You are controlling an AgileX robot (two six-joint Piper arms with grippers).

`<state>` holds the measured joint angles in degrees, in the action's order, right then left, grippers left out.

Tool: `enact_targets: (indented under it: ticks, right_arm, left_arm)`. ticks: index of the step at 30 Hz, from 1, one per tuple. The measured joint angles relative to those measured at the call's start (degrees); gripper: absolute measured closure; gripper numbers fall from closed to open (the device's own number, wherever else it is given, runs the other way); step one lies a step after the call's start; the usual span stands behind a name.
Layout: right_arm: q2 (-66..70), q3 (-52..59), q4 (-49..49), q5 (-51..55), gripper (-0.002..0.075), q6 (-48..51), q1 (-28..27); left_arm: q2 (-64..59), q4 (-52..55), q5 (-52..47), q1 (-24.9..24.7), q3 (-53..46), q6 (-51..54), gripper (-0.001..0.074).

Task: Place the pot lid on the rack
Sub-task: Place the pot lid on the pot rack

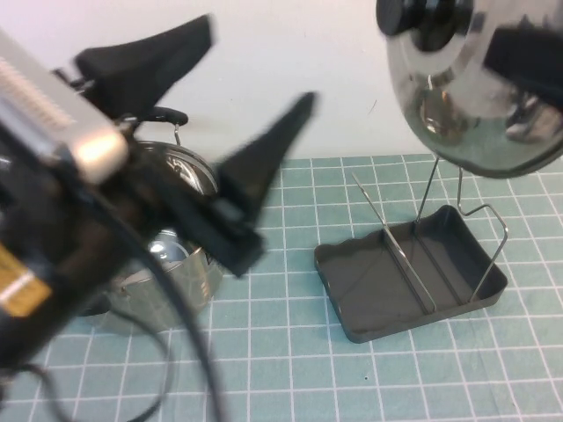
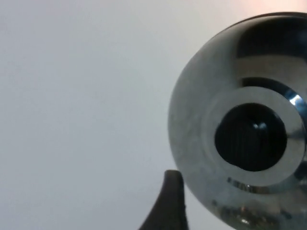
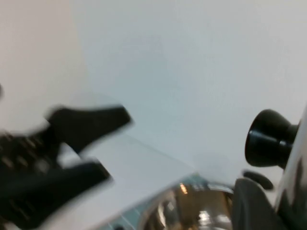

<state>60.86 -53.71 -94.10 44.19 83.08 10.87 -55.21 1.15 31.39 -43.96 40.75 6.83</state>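
The pot lid [image 1: 457,97], shiny steel with a black knob [image 1: 422,22], hangs tilted on edge in the air at the back right, above the rack [image 1: 387,327]. My right gripper [image 1: 528,57] is shut on the lid's rim. In the right wrist view one finger [image 3: 254,206] lies against the lid beside the knob [image 3: 268,139]. The rack is a black tray with upright silver wires [image 1: 396,237] and stands empty on the mat. My left gripper [image 1: 257,60] is open and empty, raised over the left side. The left wrist view faces the lid [image 2: 249,136].
The deep steel pot [image 1: 176,255] with black handles stands at the left, mostly behind my left arm; it also shows in the right wrist view [image 3: 192,211]. A green grid mat [image 1: 290,378] covers the table. A white wall is behind.
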Motion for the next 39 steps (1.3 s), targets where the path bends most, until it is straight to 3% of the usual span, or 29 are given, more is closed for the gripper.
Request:
enact_targets:
  ticks: [3,7,10,15,25,33,35,39]
  right_arm:
    - [4.1,0.0,5.2,-0.6,0.0616,3.0,0.0]
    - [11.7,0.0,12.2,-0.6,0.0616,8.5,0.0]
    - [16.0,0.0,15.3,-1.0,0.0616,12.1,0.0]
    - [21.1,0.0,16.4,-2.3,0.0616,20.2,0.0]
    - [29.4,0.0,23.5,-6.0,0.0616,23.8,0.0]
    - [32.7,-0.3,16.7,-11.3,0.0606,24.7,0.0]
    - [33.6,-0.4,15.9,-13.4,0.0545,24.7,0.0]
    - [34.4,-0.4,14.3,-15.7,0.0307,25.2,0.0]
  left_arm:
    - [4.6,-9.1,-9.5,0.0,0.0,5.4,0.0263]
    - [9.7,-13.7,-20.6,0.0,0.0,8.0,0.0581]
    - [12.5,-13.8,-29.6,0.0,0.0,8.5,0.0689]
    - [13.7,-13.9,-38.9,0.0,0.0,8.9,0.0728]
    - [13.8,-13.9,-42.2,0.0,0.0,9.0,0.0733]
    - [13.8,-13.4,-44.4,0.0,0.0,10.7,0.0734]
    - [13.8,-13.2,-44.9,0.0,0.0,10.7,0.0734]
    - [13.8,-12.9,-45.2,0.0,0.0,10.8,0.0734]
